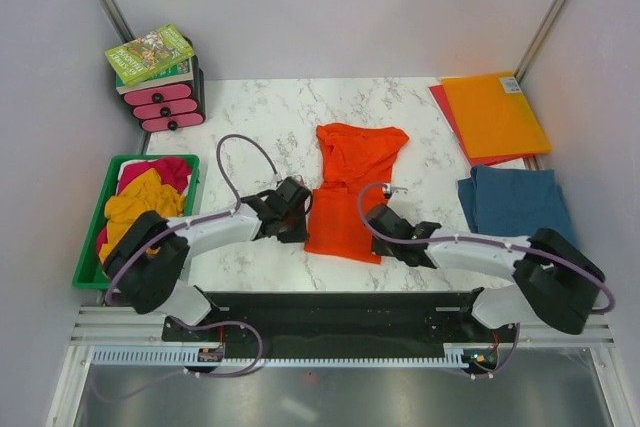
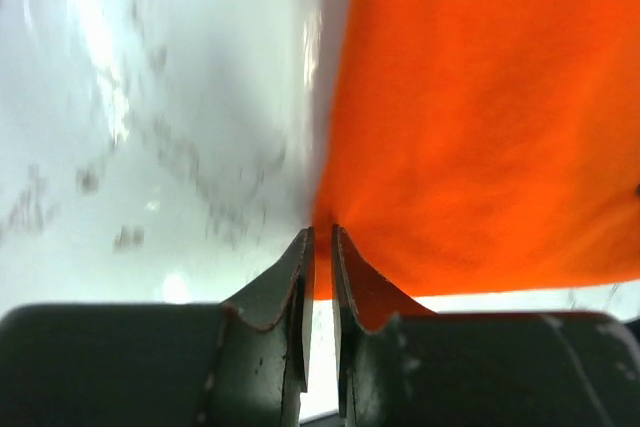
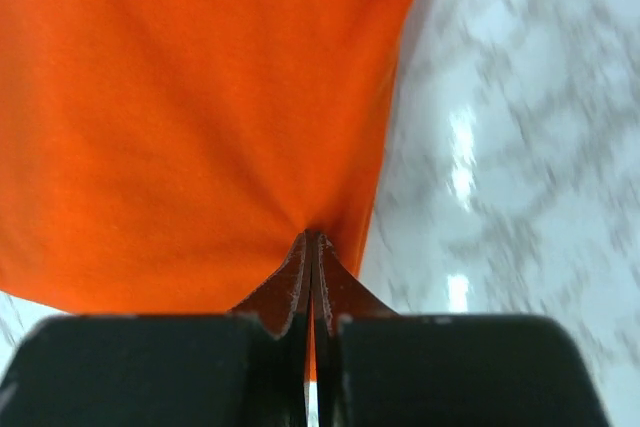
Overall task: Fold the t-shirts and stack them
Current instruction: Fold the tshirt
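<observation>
- While both sets of jaws are pressed close on cloth, the bite is thin. The left gripper has only the left side edge of the orange t-shirt at its tips, with a hairline gap between the fingers. The right gripper is clamped tight on the right side edge, with cloth showing between its fingers.
- Risk 1: an edge slips out on the lift. The left side looks likeliest, since so little fabric sits in that pinch. One side would drop and the fold would come out lopsided.
- Risk 2: a pinch may catch only the top layer. I can't tell the layer count at either edge. A lower layer left on the desk would open the fold.
- Risk 3: uneven travel between the arms would skew the crease. The far end is already rumpled, so it could drag and bunch further.
- Shirt vs jaws: it lies mid-desk between the two grippers, with its long axis running from the near edge to the far edge. Both pinches sit on its sides close to the near hem, and the body runs away from the jaws toward the far edge.
- Outward: the teal-blue t-shirt lies at the right edge, well apart from the right gripper. A green bin at the left edge holds mustard-yellow and magenta tees. An orange folder is at the far right corner.
</observation>
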Robot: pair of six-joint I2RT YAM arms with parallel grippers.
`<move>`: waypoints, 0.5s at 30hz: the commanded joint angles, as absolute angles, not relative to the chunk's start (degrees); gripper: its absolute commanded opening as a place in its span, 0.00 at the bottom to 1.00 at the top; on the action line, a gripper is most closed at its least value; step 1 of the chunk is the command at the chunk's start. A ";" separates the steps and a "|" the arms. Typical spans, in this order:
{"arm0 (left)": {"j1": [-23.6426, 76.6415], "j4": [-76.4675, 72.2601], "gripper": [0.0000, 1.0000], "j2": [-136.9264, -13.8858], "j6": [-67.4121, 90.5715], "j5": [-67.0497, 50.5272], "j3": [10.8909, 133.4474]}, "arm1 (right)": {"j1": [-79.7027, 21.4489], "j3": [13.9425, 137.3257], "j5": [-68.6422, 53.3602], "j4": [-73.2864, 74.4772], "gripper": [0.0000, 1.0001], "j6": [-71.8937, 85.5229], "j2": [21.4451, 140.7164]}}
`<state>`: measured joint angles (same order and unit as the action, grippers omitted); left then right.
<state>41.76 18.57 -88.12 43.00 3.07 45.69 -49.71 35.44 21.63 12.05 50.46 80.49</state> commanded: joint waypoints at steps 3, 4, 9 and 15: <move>50.44 26.54 0.19 -73.59 51.06 7.12 38.33 | -57.56 26.46 26.10 25.13 0.04 63.27 65.32; 52.19 26.72 0.19 -72.52 52.46 7.47 37.62 | -58.00 25.32 26.63 25.48 0.05 64.50 62.52; 54.49 26.72 0.22 -67.69 53.70 10.72 35.33 | -58.71 29.24 30.67 29.00 0.16 63.64 58.36; 54.84 21.11 0.41 -61.17 52.82 10.47 31.65 | -59.41 36.90 34.89 33.75 0.33 59.95 55.46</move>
<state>54.37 26.00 -64.29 51.11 9.04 34.17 -58.70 31.09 30.11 30.65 61.43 57.82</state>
